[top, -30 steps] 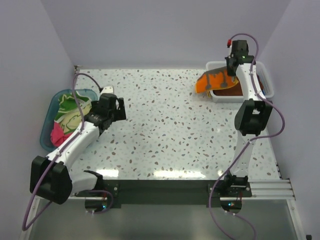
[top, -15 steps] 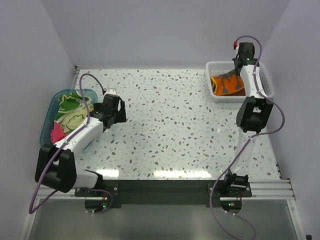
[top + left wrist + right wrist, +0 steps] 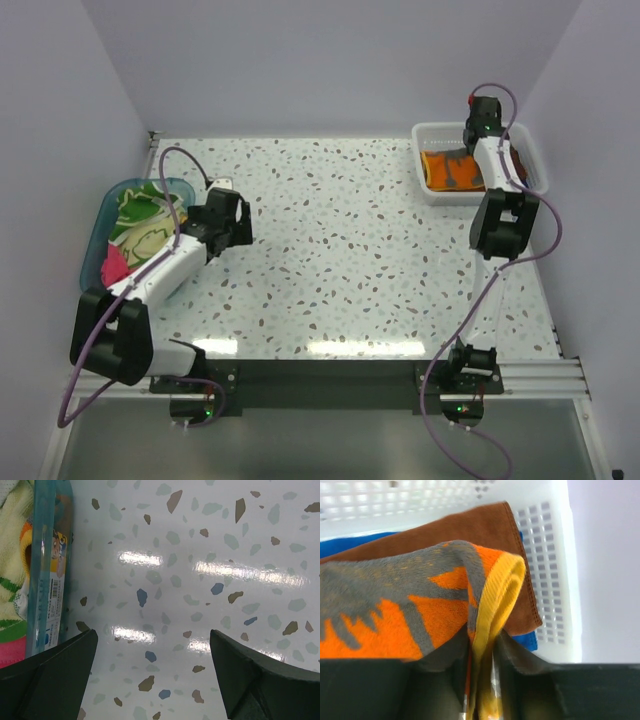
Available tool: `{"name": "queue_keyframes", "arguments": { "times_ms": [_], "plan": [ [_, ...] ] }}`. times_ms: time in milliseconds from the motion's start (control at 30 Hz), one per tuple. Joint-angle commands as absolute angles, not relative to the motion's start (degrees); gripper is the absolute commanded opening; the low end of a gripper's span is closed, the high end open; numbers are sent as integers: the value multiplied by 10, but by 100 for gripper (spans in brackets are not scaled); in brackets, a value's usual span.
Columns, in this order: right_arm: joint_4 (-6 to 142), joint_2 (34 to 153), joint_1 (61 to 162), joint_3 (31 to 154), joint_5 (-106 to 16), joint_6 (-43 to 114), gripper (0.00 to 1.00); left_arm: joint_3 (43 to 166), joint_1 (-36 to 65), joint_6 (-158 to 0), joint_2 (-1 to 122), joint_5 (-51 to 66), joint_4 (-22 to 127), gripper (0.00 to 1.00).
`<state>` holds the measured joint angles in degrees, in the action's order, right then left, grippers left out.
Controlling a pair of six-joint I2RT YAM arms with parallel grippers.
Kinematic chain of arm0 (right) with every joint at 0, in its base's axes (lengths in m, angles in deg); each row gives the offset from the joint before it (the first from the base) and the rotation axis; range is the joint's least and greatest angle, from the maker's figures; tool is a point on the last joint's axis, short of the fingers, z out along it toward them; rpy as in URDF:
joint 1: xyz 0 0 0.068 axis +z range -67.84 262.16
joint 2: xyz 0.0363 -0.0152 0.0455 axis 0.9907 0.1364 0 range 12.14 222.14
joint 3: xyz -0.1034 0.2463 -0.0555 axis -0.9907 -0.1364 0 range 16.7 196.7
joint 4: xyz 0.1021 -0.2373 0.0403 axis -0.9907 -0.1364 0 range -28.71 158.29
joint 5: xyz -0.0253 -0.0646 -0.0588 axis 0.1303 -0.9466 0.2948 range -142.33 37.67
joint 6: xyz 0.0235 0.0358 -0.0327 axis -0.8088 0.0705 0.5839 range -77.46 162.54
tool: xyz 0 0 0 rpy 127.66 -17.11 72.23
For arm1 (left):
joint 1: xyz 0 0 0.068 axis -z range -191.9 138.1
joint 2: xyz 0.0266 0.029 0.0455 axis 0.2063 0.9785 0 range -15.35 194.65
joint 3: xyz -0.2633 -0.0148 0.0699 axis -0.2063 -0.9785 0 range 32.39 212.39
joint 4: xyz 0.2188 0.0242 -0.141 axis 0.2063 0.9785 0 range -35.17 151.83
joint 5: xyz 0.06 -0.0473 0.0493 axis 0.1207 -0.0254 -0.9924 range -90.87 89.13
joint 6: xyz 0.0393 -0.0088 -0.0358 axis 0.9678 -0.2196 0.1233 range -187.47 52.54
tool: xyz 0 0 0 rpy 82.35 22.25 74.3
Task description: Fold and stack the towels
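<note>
In the right wrist view my right gripper holds the yellow hem of the orange and grey towel, its jaws close around the cloth. That towel lies over a rust brown towel and a blue towel inside the white mesh basket. From above, the orange towel lies flat in the basket at the back right, under my right gripper. My left gripper hovers open over bare table just right of the tub, and nothing is between its fingers.
A teal tub at the left edge holds a green and yellow patterned towel and a pink towel. The tub's wall runs beside my left finger. Lilac walls close in the speckled table.
The orange towel hung over the basket's left rim a second ago. My right gripper carried it right and down, so it now lies inside the basket. The left arm shifted slightly.
</note>
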<state>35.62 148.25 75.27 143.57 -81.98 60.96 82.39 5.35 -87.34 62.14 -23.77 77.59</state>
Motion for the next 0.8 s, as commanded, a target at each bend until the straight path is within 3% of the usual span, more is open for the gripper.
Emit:
{"name": "queue_keyframes", "arguments": {
  "times_ms": [0,100,300,467,767],
  "plan": [
    [410,1489,745,1440,-919,596,39,825,49,-863,599,-237,752,100],
    [399,1492,744,1451,-981,574,57,825,49,-863,592,-228,750,100],
    [349,1380,745,1386,-991,467,79,825,49,-862,552,-215,751,100],
    [282,1197,747,1274,-888,360,88,835,49,-871,491,-214,761,100],
    [243,837,747,1050,-725,271,98,936,49,-900,325,-307,936,100]
  ]
}}
